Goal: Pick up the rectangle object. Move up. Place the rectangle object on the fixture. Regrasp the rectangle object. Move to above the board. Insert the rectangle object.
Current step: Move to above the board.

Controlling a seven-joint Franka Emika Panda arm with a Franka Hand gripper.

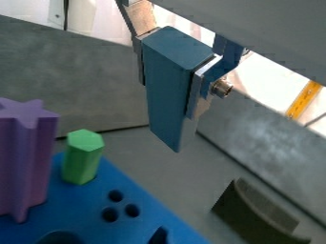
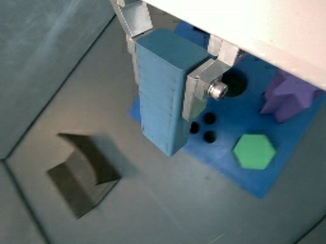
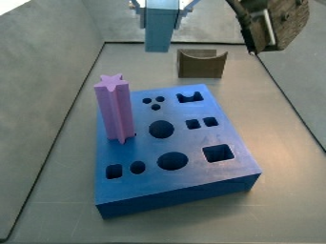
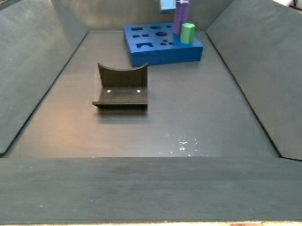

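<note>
Gripping the bar (image 1: 167,88) upright, high above the floor: in a wrist view, gripper (image 1: 192,84) clenched on the bar's upper part, a silver finger (image 1: 204,80) flat against its side. Below, on a board (image 1: 128,205) corner, a purple star post (image 1: 26,157) and a green hex peg (image 1: 83,155); fixture (image 1: 261,212) off to the side, well apart.

Showing the same grasp in a wrist view: bar (image 2: 166,91) clamped by the gripper (image 2: 189,81), lower end hanging free over the floor near the board (image 2: 235,143) edge; fixture (image 2: 87,172) apart on the floor.

Catching in a side view only the bar's (image 3: 159,26) lower part at the frame's top, beyond the board's (image 3: 178,148) far edge and beside the fixture (image 3: 200,63); star post (image 3: 114,107) standing near the board's left edge.

Looking along the floor in a side view: fixture (image 4: 120,88) mid-floor, board (image 4: 160,44) at the far end; only the bar's lower end seen at the frame's top.
</note>
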